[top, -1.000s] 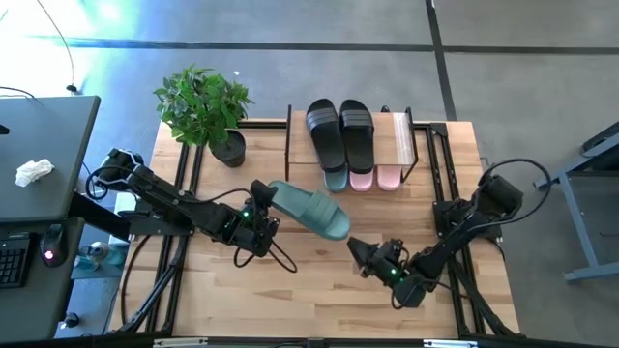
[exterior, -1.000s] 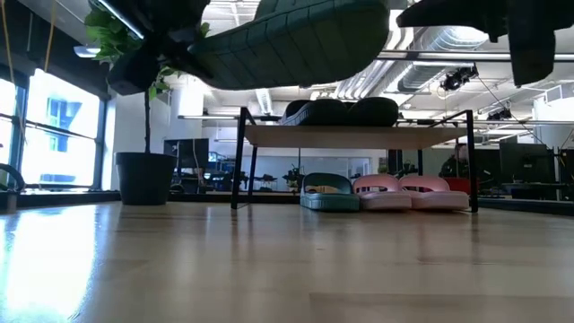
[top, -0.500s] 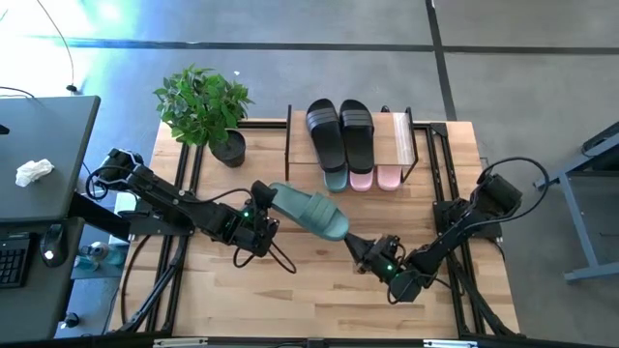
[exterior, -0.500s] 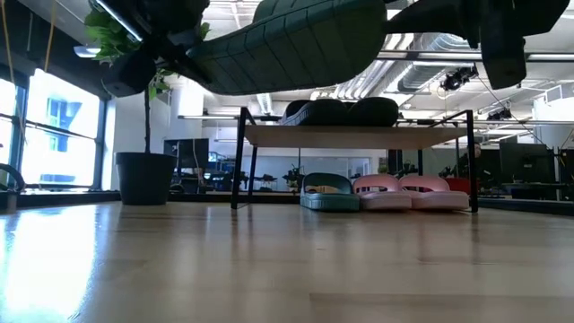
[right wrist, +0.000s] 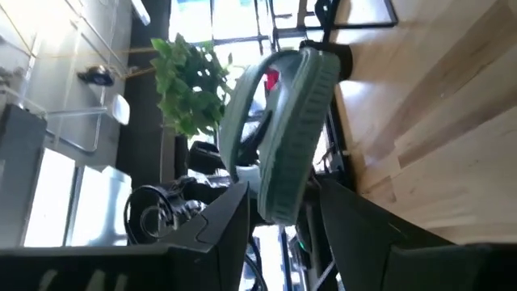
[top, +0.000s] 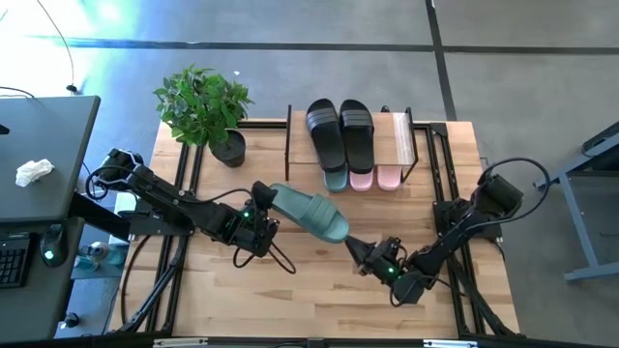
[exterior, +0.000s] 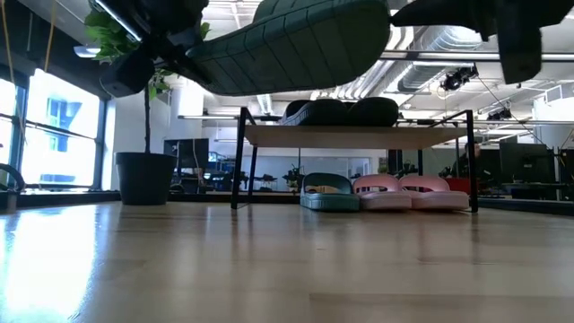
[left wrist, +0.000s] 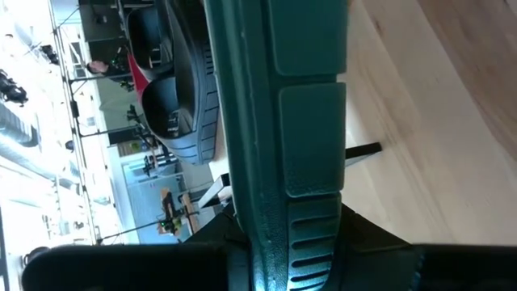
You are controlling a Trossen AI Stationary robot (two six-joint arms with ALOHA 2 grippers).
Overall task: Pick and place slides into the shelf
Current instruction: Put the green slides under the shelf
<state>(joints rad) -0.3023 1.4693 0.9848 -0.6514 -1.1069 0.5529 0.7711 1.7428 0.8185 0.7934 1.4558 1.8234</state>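
Left gripper (top: 263, 224) grips the unmoved green slide (top: 311, 213); right gripper (top: 360, 251), spread, has backed slightly.

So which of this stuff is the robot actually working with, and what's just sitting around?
Part of the job:
- dark green slide, held above the table by the left end effector
- shelf
- black slides on the shelf's top board
- second green slide and pink slides under it
- right end effector, open near the held slide's toe

Just lying about:
- potted plant
- crumpled white cloth on the side desk
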